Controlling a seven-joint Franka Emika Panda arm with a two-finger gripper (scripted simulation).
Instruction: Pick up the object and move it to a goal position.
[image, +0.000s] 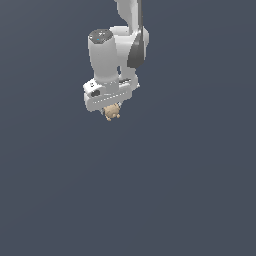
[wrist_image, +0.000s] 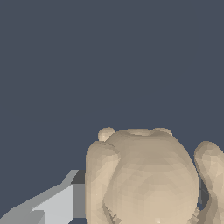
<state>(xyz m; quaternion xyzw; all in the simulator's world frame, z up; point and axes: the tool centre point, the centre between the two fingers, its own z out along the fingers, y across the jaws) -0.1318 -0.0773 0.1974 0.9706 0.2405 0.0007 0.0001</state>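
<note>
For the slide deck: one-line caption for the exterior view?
White pincer gripping a small tan lumpy figure against a plain grey backdrop.

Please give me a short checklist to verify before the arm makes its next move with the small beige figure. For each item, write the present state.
1. The object is at the gripper: ok. It sits directly under the white hand in the exterior view and shows in the lower part of the wrist view.
2. Jaws closed on the object: cannot tell for sure. One grey finger lies against its side; the other is hidden.
3. Grip is centred: cannot tell. Most of the object hangs below the hand.
4. Object lifted off a surface: cannot tell. The background is a uniform dark grey with no shadow.
5. Goal position visible: not ok. No marker shows in either view.
6. Path free of obstacles: ok. Nothing else is visible.
</note>
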